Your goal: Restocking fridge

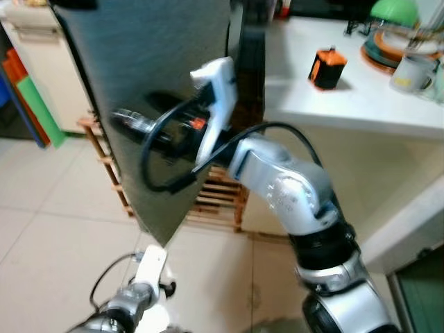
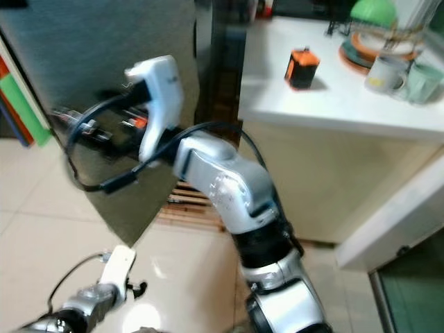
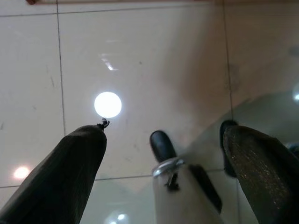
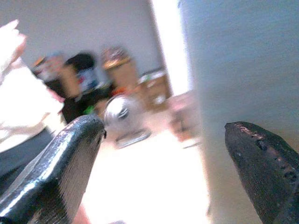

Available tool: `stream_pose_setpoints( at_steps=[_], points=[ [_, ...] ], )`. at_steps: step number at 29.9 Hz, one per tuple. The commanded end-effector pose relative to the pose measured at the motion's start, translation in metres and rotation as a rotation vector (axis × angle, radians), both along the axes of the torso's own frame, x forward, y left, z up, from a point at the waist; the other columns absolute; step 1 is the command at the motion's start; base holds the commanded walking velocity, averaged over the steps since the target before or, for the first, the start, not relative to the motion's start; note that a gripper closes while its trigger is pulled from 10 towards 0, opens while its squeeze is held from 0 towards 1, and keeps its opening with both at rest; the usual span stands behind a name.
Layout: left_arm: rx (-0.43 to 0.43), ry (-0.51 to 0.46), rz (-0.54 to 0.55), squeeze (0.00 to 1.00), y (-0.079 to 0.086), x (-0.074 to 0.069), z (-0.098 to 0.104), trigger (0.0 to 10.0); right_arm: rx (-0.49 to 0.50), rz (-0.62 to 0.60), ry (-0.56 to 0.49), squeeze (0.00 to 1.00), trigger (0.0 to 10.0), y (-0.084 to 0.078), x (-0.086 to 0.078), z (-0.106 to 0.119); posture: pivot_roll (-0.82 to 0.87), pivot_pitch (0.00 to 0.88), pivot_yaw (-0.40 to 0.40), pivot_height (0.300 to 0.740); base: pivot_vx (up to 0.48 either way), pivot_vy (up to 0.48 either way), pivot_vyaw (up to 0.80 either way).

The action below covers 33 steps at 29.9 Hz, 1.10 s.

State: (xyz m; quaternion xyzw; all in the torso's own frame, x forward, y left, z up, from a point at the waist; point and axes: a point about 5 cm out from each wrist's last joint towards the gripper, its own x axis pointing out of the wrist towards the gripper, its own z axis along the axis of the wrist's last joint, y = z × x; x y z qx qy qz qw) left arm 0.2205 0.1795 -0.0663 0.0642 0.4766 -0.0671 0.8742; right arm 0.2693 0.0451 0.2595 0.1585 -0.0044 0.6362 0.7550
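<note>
The fridge's grey door (image 1: 146, 55) stands swung open before me. My right arm reaches leftward across the door's face, and my right gripper (image 1: 121, 118) is by the door's free edge at mid height. In the right wrist view the right gripper (image 4: 163, 154) is open, and the grey door (image 4: 243, 60) lies behind one finger (image 4: 261, 168) with its edge between the two. My left arm hangs low at the bottom left, its gripper (image 3: 163, 133) open over the tiled floor with nothing held.
A white counter (image 1: 347, 104) to the right bears an orange-and-black object (image 1: 326, 68), mugs (image 1: 411, 73) and stacked dishes. A wooden rack (image 1: 218, 198) stands behind the door's lower corner. A person in white (image 4: 23, 102) and a fan (image 4: 122, 116) are beyond the door.
</note>
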Motion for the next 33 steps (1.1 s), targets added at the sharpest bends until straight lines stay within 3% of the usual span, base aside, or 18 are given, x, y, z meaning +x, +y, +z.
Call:
stream_pose_setpoints(
  at_steps=[1, 3, 4, 6, 7, 10, 13, 15, 16, 19, 20, 22, 26, 30, 33],
  points=[
    [-0.007, -0.035, 0.024, 0.00, 0.007, 0.010, 0.007, 10.0, 0.063, 0.106, -0.038, 0.00, 10.0, 0.022, -0.015, 0.018, -0.05, 0.013, -0.060, 0.740, 0.000, 0.000, 0.00],
    [-0.019, -0.051, 0.019, 0.00, 0.004, 0.013, 0.009, 10.0, 0.074, 0.143, -0.053, 0.00, 10.0, 0.025, -0.018, 0.021, -0.05, 0.013, -0.063, 0.740, 0.000, 0.000, 0.00],
    [-0.032, -0.105, -0.015, 0.00, -0.002, 0.022, 0.015, 10.0, 0.065, 0.054, -0.026, 0.00, 10.0, 0.013, -0.002, 0.015, -0.05, 0.013, -0.062, 0.740, 0.000, 0.000, 0.00],
    [-0.046, -0.162, -0.034, 0.00, -0.008, 0.031, 0.021, 10.0, 0.057, -0.019, 0.000, 0.00, 10.0, 0.000, 0.010, 0.010, -0.06, 0.016, -0.057, 0.740, 0.000, 0.000, 0.00],
    [-0.026, -0.256, -0.086, 0.00, -0.016, 0.042, 0.030, 10.0, 0.038, -0.155, 0.034, 0.00, 10.0, -0.022, 0.026, -0.003, -0.06, 0.017, -0.053, 0.740, 0.000, 0.000, 0.00],
    [0.009, -0.349, -0.186, 0.00, -0.028, 0.049, 0.038, 10.0, -0.012, -0.322, 0.040, 0.00, 10.0, -0.050, 0.042, -0.018, -0.08, 0.019, -0.042, 0.740, 0.000, 0.000, 0.00],
    [0.016, -0.508, -0.320, 0.00, -0.043, 0.045, 0.043, 10.0, -0.101, -0.581, 0.060, 0.00, 10.0, -0.095, 0.058, -0.046, -0.10, 0.018, -0.027, 0.740, 0.000, 0.000, 0.00],
    [0.003, -0.553, -0.347, 0.00, -0.047, 0.046, 0.047, 10.0, -0.118, -0.636, 0.061, 0.00, 10.0, -0.104, 0.060, -0.050, -0.10, 0.018, -0.027, 0.740, 0.000, 0.000, 0.00],
    [-0.020, -0.607, -0.373, 0.00, -0.054, 0.050, 0.055, 10.0, -0.131, -0.692, 0.066, 0.00, 10.0, -0.114, 0.061, -0.055, -0.11, 0.017, -0.018, 0.740, 0.000, 0.000, 0.00],
    [-0.080, -0.897, -0.498, 0.00, -0.083, 0.083, 0.118, 10.0, -0.128, -0.825, 0.125, 0.00, 10.0, -0.140, 0.060, -0.068, -0.14, 0.007, 0.002, 0.740, 0.000, 0.000, 0.00],
    [-0.084, -0.955, -0.524, 0.00, -0.088, 0.089, 0.135, 10.0, -0.138, -0.851, 0.126, 0.00, 10.0, -0.144, 0.060, -0.071, -0.14, 0.005, 0.007, 0.740, 0.000, 0.000, 0.00],
    [-0.097, -1.080, -0.496, 0.00, -0.094, 0.104, 0.173, 10.0, -0.136, -0.872, 0.136, 0.00, 10.0, -0.148, 0.056, -0.075, -0.15, 0.000, 0.016, 0.740, 0.000, 0.000, 0.00],
    [0.063, -1.256, -0.293, 0.00, -0.073, 0.128, 0.220, 10.0, -0.134, -0.884, 0.135, 0.00, 10.0, -0.148, 0.052, -0.078, -0.16, 0.000, 0.029, 0.740, 0.000, 0.000, 0.00],
    [0.131, -1.322, -0.196, 0.00, -0.060, 0.131, 0.240, 10.0, -0.139, -0.890, 0.139, 0.00, 10.0, -0.149, 0.050, -0.081, -0.16, 0.000, 0.034, 0.740, 0.000, 0.000, 0.00],
    [0.186, -1.359, -0.152, 0.00, -0.050, 0.118, 0.251, 10.0, -0.151, -0.892, 0.147, 0.00, 10.0, -0.150, 0.047, -0.086, -0.16, 0.000, 0.036, 0.740, 0.000, 0.000, 0.00]
  ],
)
